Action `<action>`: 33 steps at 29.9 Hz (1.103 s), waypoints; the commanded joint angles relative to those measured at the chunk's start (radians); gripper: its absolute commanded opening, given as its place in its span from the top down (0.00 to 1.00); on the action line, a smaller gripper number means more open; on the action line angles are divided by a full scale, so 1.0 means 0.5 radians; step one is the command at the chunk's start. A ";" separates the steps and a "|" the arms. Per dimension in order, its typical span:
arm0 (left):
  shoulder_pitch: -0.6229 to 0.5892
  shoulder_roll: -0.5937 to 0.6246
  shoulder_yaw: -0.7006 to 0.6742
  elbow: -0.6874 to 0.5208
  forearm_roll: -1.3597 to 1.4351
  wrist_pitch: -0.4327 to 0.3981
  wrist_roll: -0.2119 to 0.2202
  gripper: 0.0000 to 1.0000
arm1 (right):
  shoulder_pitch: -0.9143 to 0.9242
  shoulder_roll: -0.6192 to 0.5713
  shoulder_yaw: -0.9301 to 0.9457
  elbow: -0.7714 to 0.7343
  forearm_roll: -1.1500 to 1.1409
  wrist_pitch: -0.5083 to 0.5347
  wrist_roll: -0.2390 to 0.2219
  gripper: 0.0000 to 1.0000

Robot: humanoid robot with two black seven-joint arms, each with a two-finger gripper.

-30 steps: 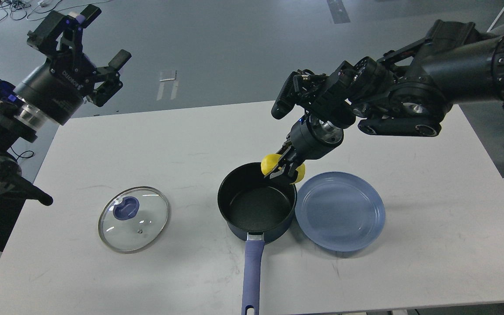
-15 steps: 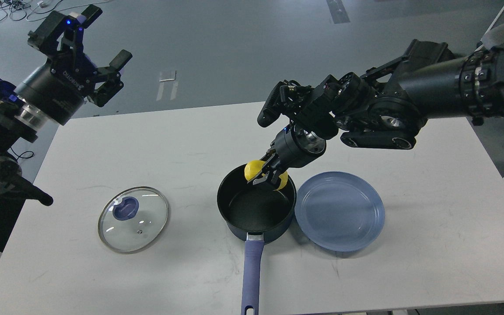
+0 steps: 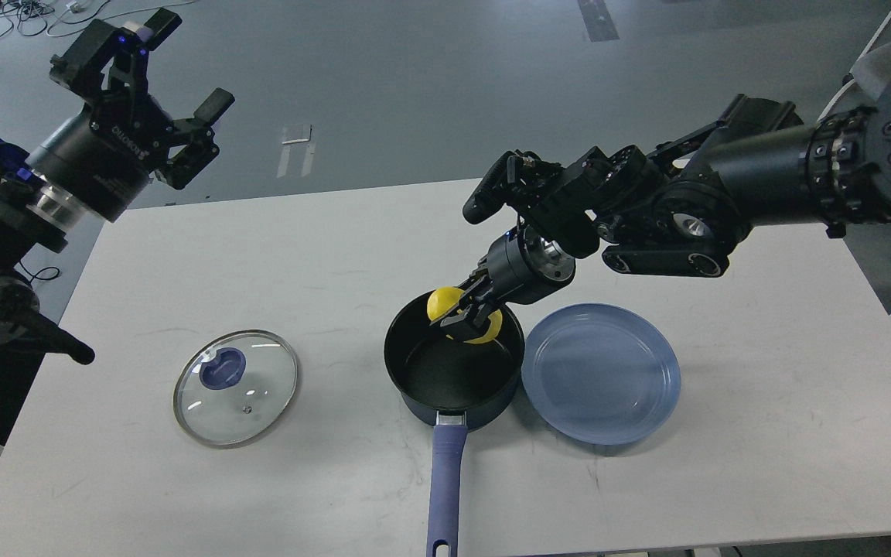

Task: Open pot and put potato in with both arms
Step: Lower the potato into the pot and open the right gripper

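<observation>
The dark navy pot [image 3: 453, 363] stands open at the table's middle, its blue-purple handle [image 3: 444, 487] pointing toward me. Its glass lid [image 3: 237, 387] with the blue knob lies flat on the table to the left. My right gripper [image 3: 462, 321] is shut on the yellow potato [image 3: 445, 306] and holds it over the pot's far rim, just inside the opening. My left gripper [image 3: 159, 93] is open and empty, raised high beyond the table's far left corner.
A flat blue plate [image 3: 602, 373] lies right beside the pot on its right. The white table [image 3: 260, 255] carries only these things. The right arm's bulky joints [image 3: 662, 224] hang over the table's far right part.
My right gripper has carried the potato left and down, from above the pot's far right rim to over its inside. The left arm has stayed in place.
</observation>
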 commanded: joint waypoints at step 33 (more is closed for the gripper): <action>0.012 0.009 0.000 -0.006 -0.001 -0.003 0.000 0.02 | -0.166 0.000 -0.022 -0.032 0.206 -0.104 0.000 0.19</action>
